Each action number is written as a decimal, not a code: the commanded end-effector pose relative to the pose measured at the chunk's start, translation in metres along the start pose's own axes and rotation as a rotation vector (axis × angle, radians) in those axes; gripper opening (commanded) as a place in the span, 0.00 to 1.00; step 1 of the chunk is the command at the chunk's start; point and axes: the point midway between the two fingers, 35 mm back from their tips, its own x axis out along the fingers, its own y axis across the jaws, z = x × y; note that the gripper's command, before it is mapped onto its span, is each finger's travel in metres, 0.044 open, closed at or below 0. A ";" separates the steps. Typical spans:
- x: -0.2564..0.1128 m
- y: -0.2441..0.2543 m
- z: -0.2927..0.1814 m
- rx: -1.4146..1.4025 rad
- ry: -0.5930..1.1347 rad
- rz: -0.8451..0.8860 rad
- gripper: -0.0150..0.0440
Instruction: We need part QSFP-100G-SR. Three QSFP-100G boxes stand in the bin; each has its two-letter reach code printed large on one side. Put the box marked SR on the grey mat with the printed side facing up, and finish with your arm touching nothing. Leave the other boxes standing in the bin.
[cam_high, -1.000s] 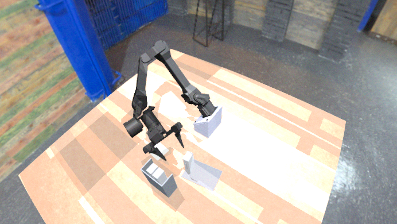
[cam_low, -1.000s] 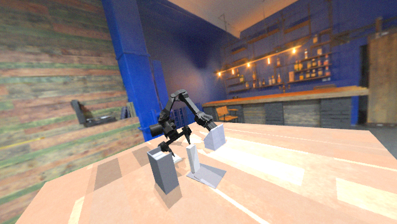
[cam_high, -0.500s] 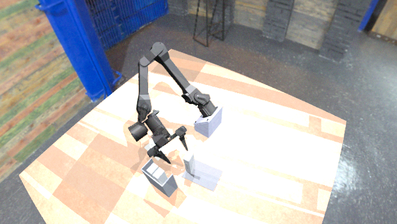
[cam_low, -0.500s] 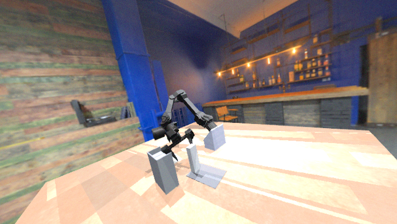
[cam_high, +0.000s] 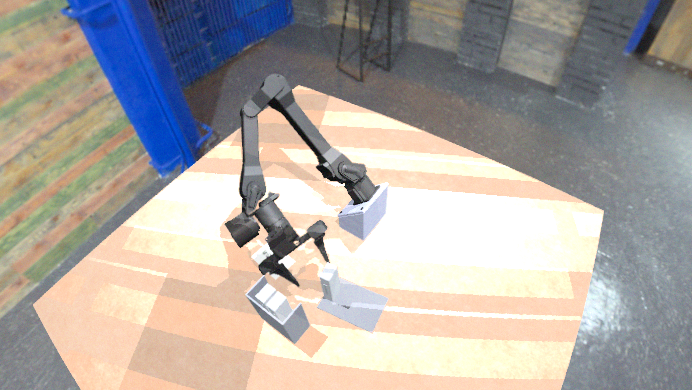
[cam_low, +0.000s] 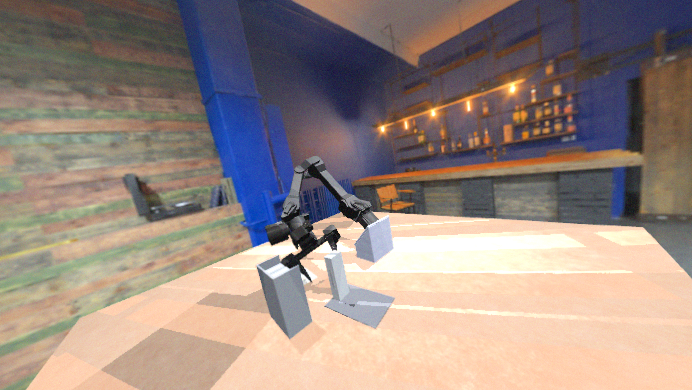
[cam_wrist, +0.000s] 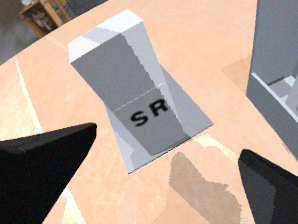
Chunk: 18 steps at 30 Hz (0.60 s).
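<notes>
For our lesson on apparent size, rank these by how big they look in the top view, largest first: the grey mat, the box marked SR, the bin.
Top view, largest to smallest:
1–2. The bin and grey mat: too alike to rank.
3. The box marked SR.

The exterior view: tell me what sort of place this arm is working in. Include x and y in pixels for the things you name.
Probably a bar or café. Shelves of bottles (cam_low: 545, 131) line the blue wall, a row of glowing bulbs (cam_low: 433, 113) hangs by them, and a long wood-topped counter (cam_low: 500, 164) with a chair (cam_low: 395, 199) runs below.
</notes>
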 end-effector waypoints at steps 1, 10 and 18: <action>-0.003 -0.001 0.001 0.000 0.000 0.000 1.00; -0.016 -0.003 0.007 -0.001 -0.001 0.000 1.00; -0.028 -0.004 0.011 -0.002 -0.002 0.000 1.00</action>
